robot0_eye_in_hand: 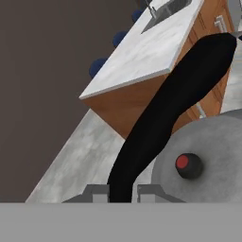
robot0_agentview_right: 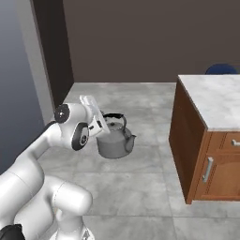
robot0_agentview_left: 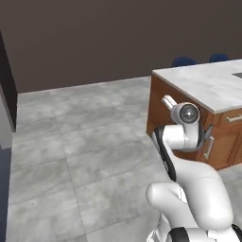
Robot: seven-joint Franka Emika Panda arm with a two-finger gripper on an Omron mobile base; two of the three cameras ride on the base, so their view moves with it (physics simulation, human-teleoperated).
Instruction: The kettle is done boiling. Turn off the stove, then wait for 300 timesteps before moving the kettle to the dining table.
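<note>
We see the kettle (robot0_agentview_right: 115,139) hanging clear above the grey floor (robot0_agentview_right: 140,178), carried by its black arched handle (robot0_eye_in_hand: 160,118). The gripper (robot0_eye_in_hand: 122,191) is clamped on that handle, which runs up toward one o'clock in the hand view; the lid knob (robot0_eye_in_hand: 188,165) sits at about four o'clock. At three o'clock in the right base view stands the dining table (robot0_agentview_right: 215,101), well apart, with blue chairs (robot0_agentview_left: 183,61) behind.

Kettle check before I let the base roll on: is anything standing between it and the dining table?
Nothing visible does. The gripper holds the kettle by its handle above bare floor, and the dining table stands ahead to the right across open tiles.
</note>
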